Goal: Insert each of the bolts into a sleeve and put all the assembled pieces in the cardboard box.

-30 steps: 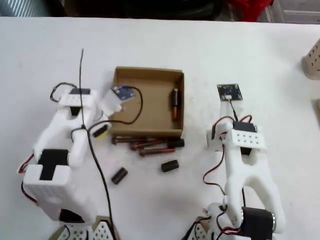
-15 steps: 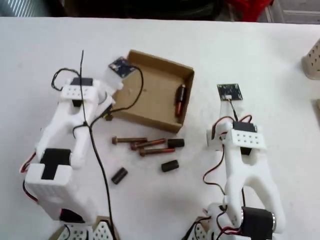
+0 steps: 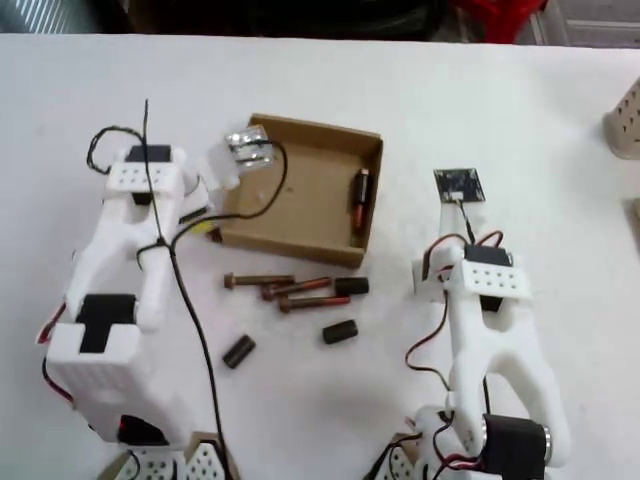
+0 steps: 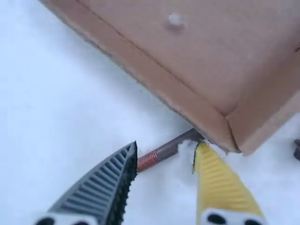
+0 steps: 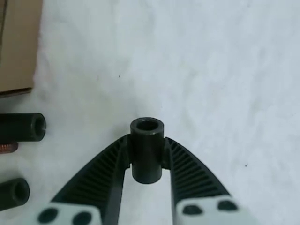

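The cardboard box [image 3: 300,190] sits turned at an angle, with one assembled bolt and sleeve [image 3: 358,200] inside by its right wall. Three loose bolts [image 3: 290,290] lie in front of it, one beside a black sleeve [image 3: 352,286]. Two more sleeves [image 3: 340,331] [image 3: 238,351] lie nearer. My left gripper [image 4: 165,147] is open at the box's near-left corner [image 4: 225,122], and a bolt [image 4: 159,153] lies just past its fingertips. My right gripper [image 5: 146,140] is shut on an upright black sleeve [image 5: 146,149] over bare table, right of the box.
A black cable [image 3: 270,205] from the left arm [image 3: 120,260] drapes across the box's left part. The right arm [image 3: 488,290] stands right of the parts. A beige object [image 3: 625,120] sits at the far right edge.
The box has been pushed away and turned clockwise. The left arm has swung toward the far left. The right arm has kept still.
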